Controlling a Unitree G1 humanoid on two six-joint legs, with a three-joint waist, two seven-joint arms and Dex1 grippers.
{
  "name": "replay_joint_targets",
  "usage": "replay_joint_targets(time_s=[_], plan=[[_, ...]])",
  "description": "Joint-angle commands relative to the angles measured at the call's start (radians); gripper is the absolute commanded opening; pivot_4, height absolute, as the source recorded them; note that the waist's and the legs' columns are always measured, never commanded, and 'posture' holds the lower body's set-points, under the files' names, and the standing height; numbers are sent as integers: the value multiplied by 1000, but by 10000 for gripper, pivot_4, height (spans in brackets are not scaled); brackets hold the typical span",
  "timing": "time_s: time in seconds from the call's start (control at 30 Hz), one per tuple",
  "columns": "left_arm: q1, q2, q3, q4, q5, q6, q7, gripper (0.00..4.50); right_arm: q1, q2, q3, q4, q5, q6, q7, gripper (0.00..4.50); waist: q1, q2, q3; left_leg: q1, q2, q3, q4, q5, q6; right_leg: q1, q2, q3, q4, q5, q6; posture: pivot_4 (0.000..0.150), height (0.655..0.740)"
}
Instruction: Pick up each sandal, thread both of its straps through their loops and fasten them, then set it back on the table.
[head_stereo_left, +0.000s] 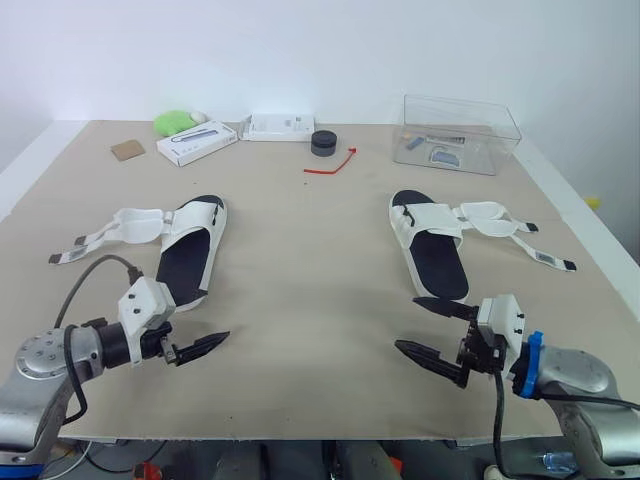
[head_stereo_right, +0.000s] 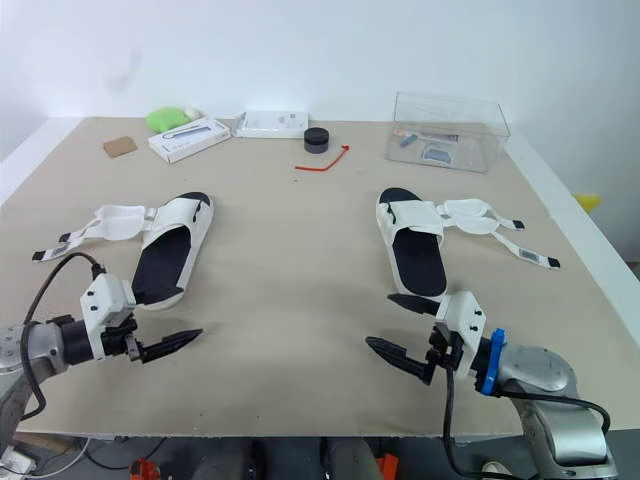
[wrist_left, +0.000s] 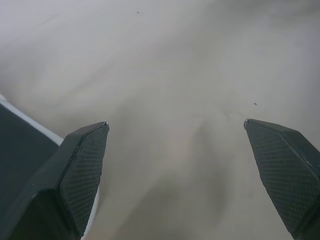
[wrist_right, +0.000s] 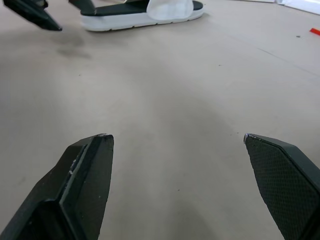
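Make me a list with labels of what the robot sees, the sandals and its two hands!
left sandal: lying on the table, not picked up
its straps: undone, spread sideways
right sandal: lying on the table too
its straps: undone, spread sideways
left gripper: open, empty, by the left sandal's near end
right gripper: open, empty, by the right sandal's near end
far side: clear box, white box, red tie

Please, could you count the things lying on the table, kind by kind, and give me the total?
sandals: 2
white boxes: 2
clear plastic container: 1
black round object: 1
red strip: 1
green object: 1
brown square piece: 1
Total: 9 (the small items inside the container are not counted, as they are too unclear)
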Motion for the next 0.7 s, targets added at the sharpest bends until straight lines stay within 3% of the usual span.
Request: replay_joint_targets(time_s=[0.03,0.3,0.5,0.7], plan=[[-7,3,-2,-32,-19,-3,-11,44713,-6,2,-28,-25,9,-7,-18,45000,0,0,0,0,0,0,0,0,0,0,0,0,0,0,0,1500,7400],[-37,-15,-97,-114,-37,-15,-56,44713,-92,40,-30,-64,37,132,-188,45000,0,0,0,0,0,0,0,0,0,0,0,1,0,0,0,1500,7400],[-108,-38,-219,-151,-21,-35,-96,44713,-282,111,-39,-35,76,409,-457,45000,-1,0,0,0,0,1,0,0,0,0,0,1,0,1,0,1500,7400],[-229,-140,-289,-146,-63,74,-6,44713,-448,167,-18,44,5,523,-637,45000,-1,0,0,-2,-1,0,0,0,0,0,1,1,0,2,0,1500,7400]])
